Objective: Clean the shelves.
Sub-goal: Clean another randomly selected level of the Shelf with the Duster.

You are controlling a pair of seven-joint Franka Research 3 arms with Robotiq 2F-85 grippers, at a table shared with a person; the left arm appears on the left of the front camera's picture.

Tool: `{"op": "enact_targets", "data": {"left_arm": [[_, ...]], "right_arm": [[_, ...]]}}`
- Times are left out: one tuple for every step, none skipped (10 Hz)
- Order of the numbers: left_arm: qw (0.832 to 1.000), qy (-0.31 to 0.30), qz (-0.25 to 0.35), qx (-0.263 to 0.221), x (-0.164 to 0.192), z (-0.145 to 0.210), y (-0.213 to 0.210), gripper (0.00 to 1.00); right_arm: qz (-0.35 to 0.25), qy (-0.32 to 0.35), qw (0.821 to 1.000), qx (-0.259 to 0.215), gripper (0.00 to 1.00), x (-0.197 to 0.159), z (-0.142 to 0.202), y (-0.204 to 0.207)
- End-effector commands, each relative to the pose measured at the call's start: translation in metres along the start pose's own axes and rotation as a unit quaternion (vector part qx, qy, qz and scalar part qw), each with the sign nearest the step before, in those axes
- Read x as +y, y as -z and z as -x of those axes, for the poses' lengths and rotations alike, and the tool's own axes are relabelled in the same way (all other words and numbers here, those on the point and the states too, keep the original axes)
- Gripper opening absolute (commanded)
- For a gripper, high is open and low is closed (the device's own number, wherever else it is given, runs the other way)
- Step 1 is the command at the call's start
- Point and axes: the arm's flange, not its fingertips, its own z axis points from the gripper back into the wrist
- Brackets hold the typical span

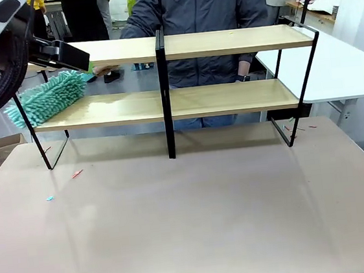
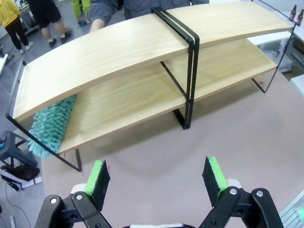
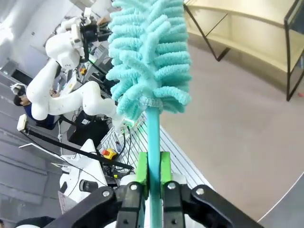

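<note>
Front: we are noting the two-tier light-wood, black-framed shelves (image 1: 230, 97) standing on the beige tabletop (image 1: 191, 227), with a fluffy teal duster (image 1: 45, 102) at their lower left end.
Left wrist: the left gripper (image 2: 159, 173) is hovering with its jaws apart, empty.
Right wrist: the right gripper (image 3: 153, 166) is clamping a second teal duster (image 3: 147, 57), off the shelves. We are judging most of the wiping already done.

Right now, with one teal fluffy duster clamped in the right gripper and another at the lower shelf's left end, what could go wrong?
1. The right gripper pinches its teal fluffy duster by the thin handle; pressing on a board may twist it.
2. The second teal duster overhangs the left end of the light-wood, black-framed shelves; a sweep could knock it off.
3. A person's hand at the upper board's far edge could get struck.
</note>
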Motion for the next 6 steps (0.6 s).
{"op": "enact_targets", "data": {"left_arm": [[1.000,0.000,-0.004,-0.003,0.001,0.000,-0.001,1.00],[1.000,0.000,-0.004,-0.003,0.001,0.000,-0.001,1.00],[1.000,0.000,-0.004,-0.003,0.001,0.000,-0.001,1.00],[1.000,0.000,-0.004,-0.003,0.001,0.000,-0.001,1.00],[1.000,0.000,-0.004,-0.003,0.001,0.000,-0.001,1.00],[1.000,0.000,-0.004,-0.003,0.001,0.000,-0.001,1.00]], "right_arm": [[-0.012,0.005,1.000,0.011,0.12,0.003,-0.011,0.006],[-0.012,0.005,1.000,0.011,0.12,0.003,-0.011,0.006],[-0.012,0.005,1.000,0.011,0.12,0.003,-0.011,0.006],[-0.012,0.005,1.000,0.011,0.12,0.003,-0.011,0.006],[-0.003,0.015,1.000,0.020,0.12,-0.002,-0.007,0.010],[0.007,0.021,0.999,0.030,0.12,-0.007,-0.021,0.024]]}}
